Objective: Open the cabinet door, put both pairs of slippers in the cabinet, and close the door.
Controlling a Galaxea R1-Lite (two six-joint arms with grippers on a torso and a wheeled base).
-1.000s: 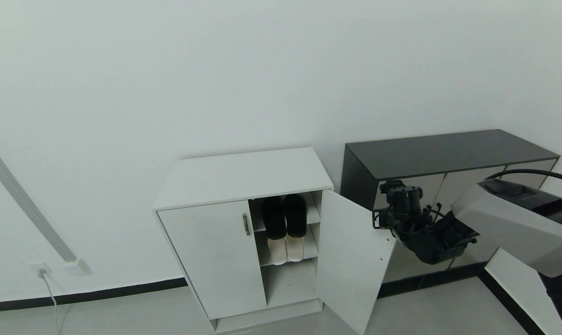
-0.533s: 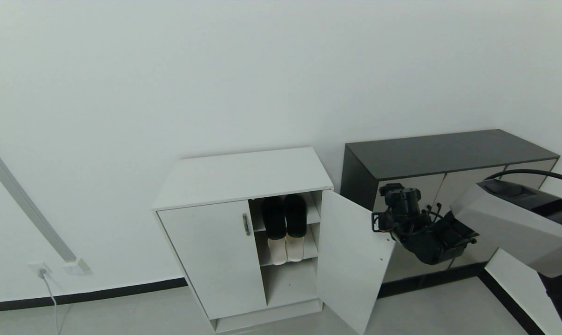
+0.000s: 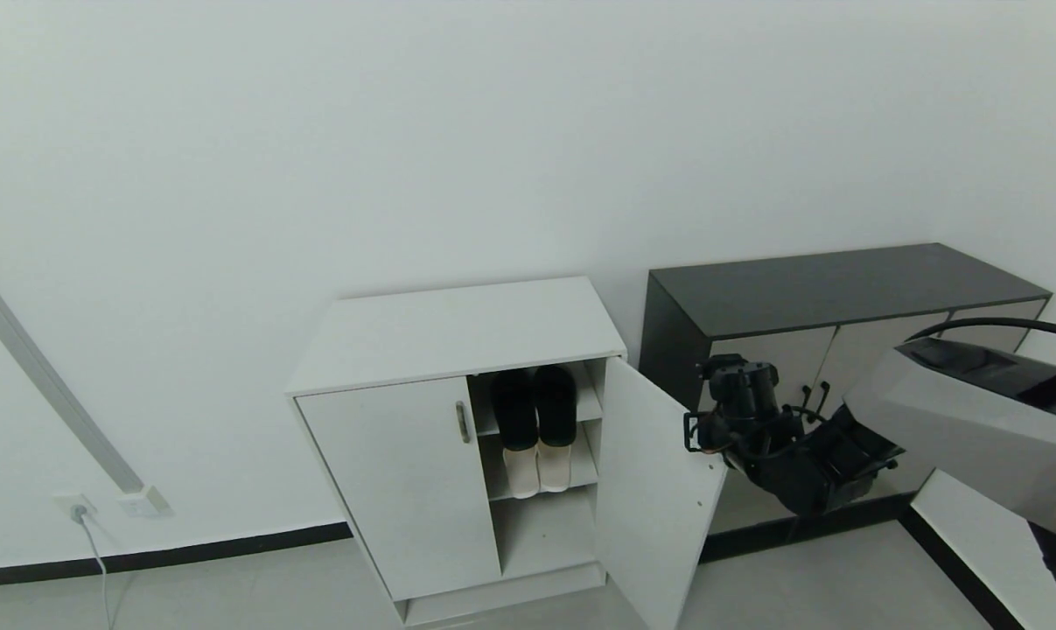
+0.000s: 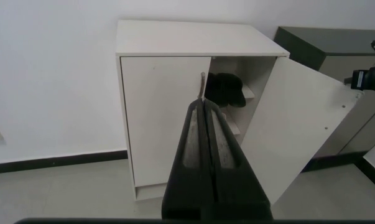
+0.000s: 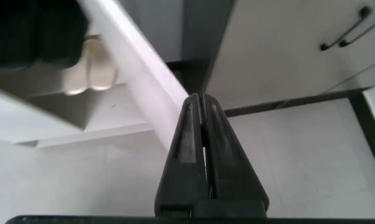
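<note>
Pressed together, my right pincer (image 5: 203,97) sat at the edge of the open cabinet door (image 3: 659,490), black slippers (image 3: 534,404) and white slippers (image 3: 537,468) shelved inside.

The grey tiled floor (image 3: 230,595) carries a white cabinet (image 3: 458,332), which stands against the wall. Just to its right a dark sideboard (image 3: 842,284) also rests on the floor. The cabinet's left door (image 3: 396,481) is shut and its right door (image 3: 659,490) hangs open, showing the shelves. On the upper shelf (image 3: 587,408) lies a pair of black slippers (image 3: 534,407), side by side and touching, their ends reaching over the shelf's front edge. On the middle shelf (image 3: 582,472), directly below them, lies a pair of white slippers (image 3: 538,468), also side by side and touching.
</note>
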